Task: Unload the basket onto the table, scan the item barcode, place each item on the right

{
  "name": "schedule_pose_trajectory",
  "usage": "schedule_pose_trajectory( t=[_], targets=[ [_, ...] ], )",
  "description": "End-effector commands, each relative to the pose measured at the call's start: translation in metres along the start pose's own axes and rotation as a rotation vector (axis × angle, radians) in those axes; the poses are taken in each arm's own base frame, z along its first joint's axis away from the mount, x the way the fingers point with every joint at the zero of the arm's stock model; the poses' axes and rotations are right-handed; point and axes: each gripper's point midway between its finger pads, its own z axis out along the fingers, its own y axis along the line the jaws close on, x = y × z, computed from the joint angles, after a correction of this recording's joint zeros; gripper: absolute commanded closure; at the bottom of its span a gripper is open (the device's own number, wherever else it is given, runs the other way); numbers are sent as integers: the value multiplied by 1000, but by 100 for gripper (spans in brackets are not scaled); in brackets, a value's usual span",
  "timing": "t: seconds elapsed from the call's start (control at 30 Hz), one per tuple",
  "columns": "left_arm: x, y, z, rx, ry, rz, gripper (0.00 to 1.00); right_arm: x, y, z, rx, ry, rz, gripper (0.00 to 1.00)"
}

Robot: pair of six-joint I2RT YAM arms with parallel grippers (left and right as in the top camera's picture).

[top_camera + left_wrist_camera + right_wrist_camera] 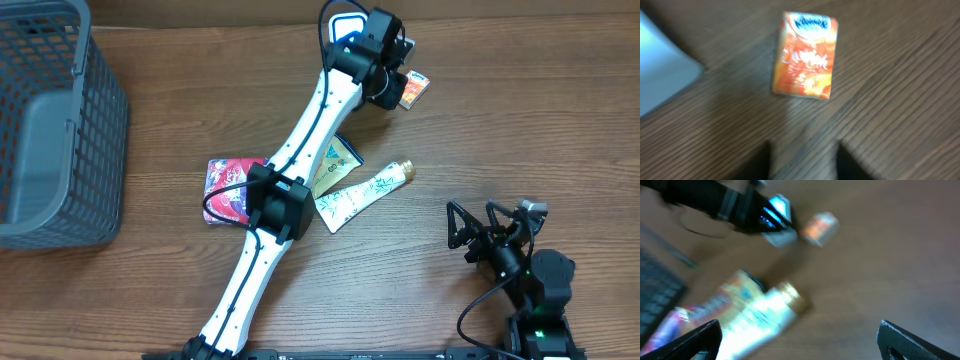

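A small orange tissue pack (416, 90) lies flat on the wooden table at the far side. My left gripper (393, 90) hovers just beside it. In the left wrist view the pack (805, 55) lies ahead of the gripper (804, 146), whose dark fingers stand apart with only bare table between them. My right gripper (488, 228) sits near the front right, wide open and holding nothing. In the blurred right wrist view it (800, 332) faces a white tube with a gold cap (765, 315), and the pack (820, 227) shows far off.
A white-and-blue device (347, 25) stands behind the left gripper and shows at the left edge (660, 75). A red packet (230, 188), a green-yellow packet (338, 160) and the white tube (365, 192) lie mid-table. A grey basket (100, 140) stands at left.
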Motion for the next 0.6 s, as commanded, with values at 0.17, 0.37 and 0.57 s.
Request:
schedule_pose_trajectory(
  t=[0.17,0.37,0.57],
  targets=[
    [-70,0,-196,-201,-333,30,0,-29,21,8,-50,21,-68,0],
    [-59,23,-248,-296,-350,-47,0,-63,6,49,79,126,-55,0],
    [-44,66,-275,-394,-342,-173,0,-66,-18,119,191,398,-32,0]
  ],
)
